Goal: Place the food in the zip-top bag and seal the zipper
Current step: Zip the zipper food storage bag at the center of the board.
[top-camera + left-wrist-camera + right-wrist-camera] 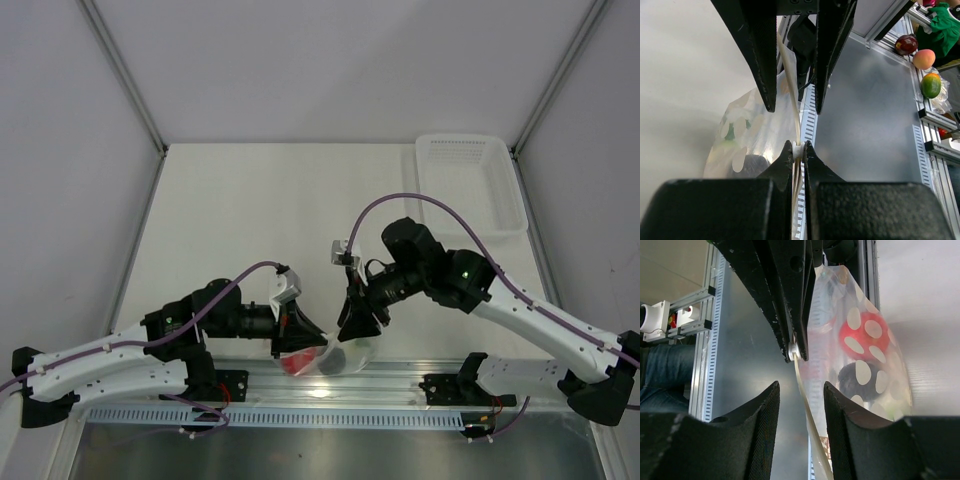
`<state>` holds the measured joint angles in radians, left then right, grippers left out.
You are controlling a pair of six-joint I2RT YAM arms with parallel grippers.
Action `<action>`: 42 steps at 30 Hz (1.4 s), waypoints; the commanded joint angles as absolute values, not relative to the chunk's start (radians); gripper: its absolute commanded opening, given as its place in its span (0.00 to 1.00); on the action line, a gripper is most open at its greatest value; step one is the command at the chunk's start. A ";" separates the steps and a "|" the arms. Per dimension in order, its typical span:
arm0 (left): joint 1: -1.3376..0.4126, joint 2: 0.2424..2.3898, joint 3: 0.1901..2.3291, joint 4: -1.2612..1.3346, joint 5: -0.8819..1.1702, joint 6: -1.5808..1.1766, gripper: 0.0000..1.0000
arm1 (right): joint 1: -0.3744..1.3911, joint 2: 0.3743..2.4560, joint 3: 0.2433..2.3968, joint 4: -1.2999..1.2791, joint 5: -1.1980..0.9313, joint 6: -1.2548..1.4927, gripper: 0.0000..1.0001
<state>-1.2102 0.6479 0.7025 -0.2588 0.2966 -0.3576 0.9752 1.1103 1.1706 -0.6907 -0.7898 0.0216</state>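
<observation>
A: Sealing now, or loading?

B: Sealing, by the look of it; keeping the zip-top bag (752,125) at the near edge of the table (240,220), between the two arms; not showing clearly whether resting or lifted; carrying the tomato (862,335) and the dark ball (860,380) inside already; showing a green smudge through the plastic in the left wrist view, likely the radish (730,133) leaves.

A: Gripping it how?

B: Pinching the zipper (806,412) tight in the left gripper (798,150), fingers pressed together on the strip with no gap; hanging the right gripper (801,390) partly open, straddling the same strip just beside the left one; touching nothing, judging by the right wrist view.

A: Leaving what to do, then?

B: Judging the loading done and the press-seal only begun; not managing to tell any sealed stretch from an open one.

A: Calling for what next?

B: Closing the right fingers squarely on the strip, close to the left pinch; then drawing along the edge, away from the left gripper, using that pinch as an anchor; going gently; risking, otherwise, a skipped seal or a crinkly bag tugged out of the pinch.

A: Minding anything else?

B: Ignoring the white basket (470,185) at the far right corner, well apart; playing no part here.
</observation>
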 commanded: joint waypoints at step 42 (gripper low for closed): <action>-1.210 0.589 0.713 -0.295 0.253 -0.354 0.01 | 0.907 0.931 1.131 -0.637 -0.390 0.100 0.00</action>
<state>-1.2079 0.6121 0.7025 -0.2676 0.2337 -0.3576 0.9417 0.9852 1.1385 -0.6704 -0.5102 0.0753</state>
